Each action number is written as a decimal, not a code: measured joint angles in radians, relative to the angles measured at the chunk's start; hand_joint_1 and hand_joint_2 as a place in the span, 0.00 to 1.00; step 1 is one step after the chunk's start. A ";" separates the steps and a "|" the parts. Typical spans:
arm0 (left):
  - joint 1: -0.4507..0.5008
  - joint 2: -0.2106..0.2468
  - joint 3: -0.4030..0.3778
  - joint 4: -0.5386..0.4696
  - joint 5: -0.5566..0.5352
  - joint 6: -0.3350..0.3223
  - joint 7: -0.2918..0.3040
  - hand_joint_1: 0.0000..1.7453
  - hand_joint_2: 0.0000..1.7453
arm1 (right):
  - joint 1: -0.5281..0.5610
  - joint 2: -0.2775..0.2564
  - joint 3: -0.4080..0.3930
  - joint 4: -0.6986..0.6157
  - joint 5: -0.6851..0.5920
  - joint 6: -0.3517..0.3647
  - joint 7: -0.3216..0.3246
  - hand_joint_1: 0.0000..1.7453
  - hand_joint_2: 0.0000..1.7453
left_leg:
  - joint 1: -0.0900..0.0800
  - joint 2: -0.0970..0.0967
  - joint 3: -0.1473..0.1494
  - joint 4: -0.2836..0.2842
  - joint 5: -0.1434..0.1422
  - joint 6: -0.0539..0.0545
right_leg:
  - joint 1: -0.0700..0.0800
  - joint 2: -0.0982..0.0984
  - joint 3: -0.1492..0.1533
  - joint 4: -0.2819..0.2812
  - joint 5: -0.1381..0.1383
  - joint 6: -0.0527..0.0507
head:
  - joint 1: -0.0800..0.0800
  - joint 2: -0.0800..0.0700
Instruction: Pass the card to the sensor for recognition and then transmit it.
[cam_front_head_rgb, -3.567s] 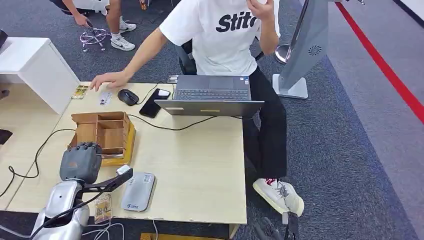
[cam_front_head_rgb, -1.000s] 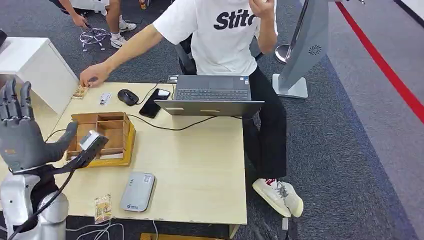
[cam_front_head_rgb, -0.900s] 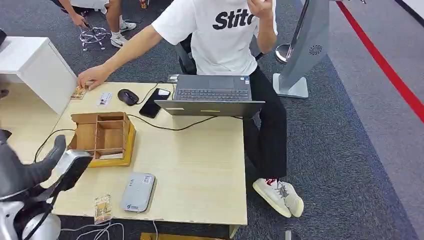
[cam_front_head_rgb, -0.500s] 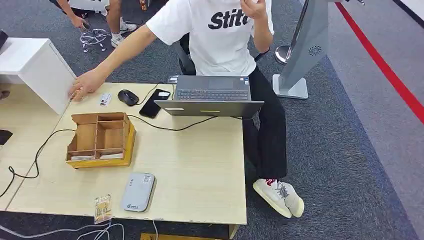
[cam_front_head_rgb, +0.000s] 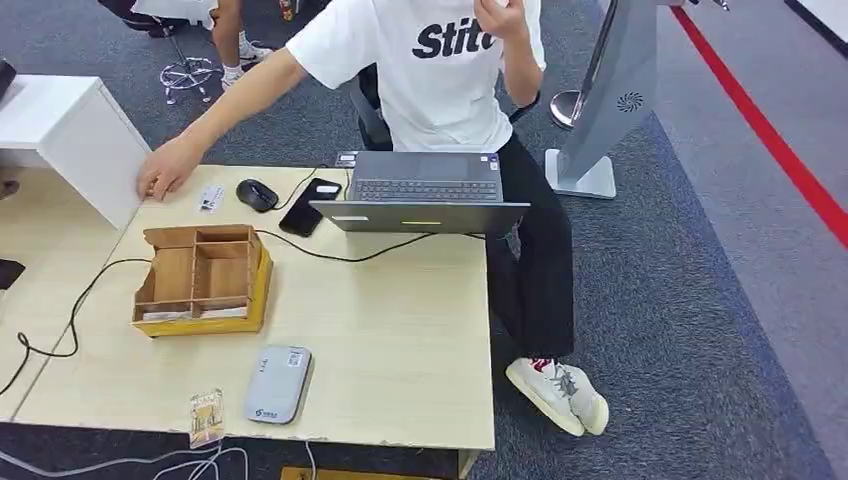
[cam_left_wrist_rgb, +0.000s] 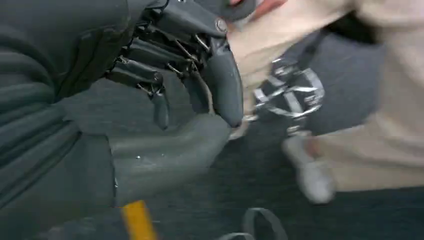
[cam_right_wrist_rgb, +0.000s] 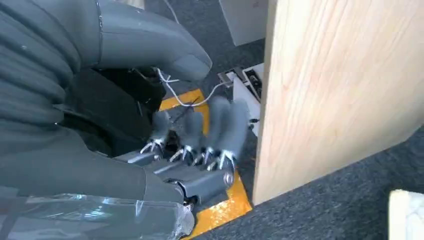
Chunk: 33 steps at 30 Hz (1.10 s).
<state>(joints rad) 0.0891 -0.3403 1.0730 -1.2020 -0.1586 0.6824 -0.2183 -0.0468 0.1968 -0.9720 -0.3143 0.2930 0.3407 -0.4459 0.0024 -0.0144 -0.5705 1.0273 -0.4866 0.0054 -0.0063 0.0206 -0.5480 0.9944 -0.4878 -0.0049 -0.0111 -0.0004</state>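
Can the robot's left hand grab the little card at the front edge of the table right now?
Probably not straight away. The card lies uncovered beside the grey reader, but the left hand is off the table, so it must first come back.

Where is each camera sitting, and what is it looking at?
Head view: high up, looking down at the desk, the reader and a person.
Left wrist view: behind the left hand, facing dark carpet.
Right wrist view: behind the right hand, beside a wooden panel.
Both wrist views share carpet.
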 joint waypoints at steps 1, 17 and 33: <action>-0.007 0.000 0.005 0.038 -0.009 -0.002 0.003 1.00 1.00 | 0.000 0.000 -0.003 0.000 0.000 0.000 0.000 1.00 1.00 | 0.000 0.000 0.000 0.000 0.000 0.000 | 0.000 0.000 0.000 0.000 0.000 0.000 | 0.000 0.000; -0.058 0.046 -0.175 0.607 -0.403 -0.486 0.333 0.00 1.00 | 0.016 -0.022 0.095 -0.009 0.051 -0.090 0.038 0.00 1.00 | 0.000 0.000 0.001 0.000 0.000 0.000 | 0.000 0.000 0.000 0.000 0.001 0.001 | 0.001 0.000; -0.013 0.165 -0.535 0.715 -0.168 -0.568 0.285 0.00 1.00 | 0.090 -0.091 0.439 -0.035 -0.093 -0.196 0.209 0.00 1.00 | 0.000 0.000 0.000 0.000 0.000 0.000 | 0.000 0.000 0.000 0.000 0.000 0.001 | 0.000 0.000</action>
<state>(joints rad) 0.0764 -0.1756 0.5378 -0.4871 -0.3261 0.1144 0.0671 0.0427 0.1057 -0.5328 -0.3494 0.2002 0.1450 -0.2374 0.0026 -0.0143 -0.5705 1.0275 -0.4868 0.0055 -0.0060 0.0205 -0.5481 0.9947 -0.4876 -0.0043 -0.0111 -0.0004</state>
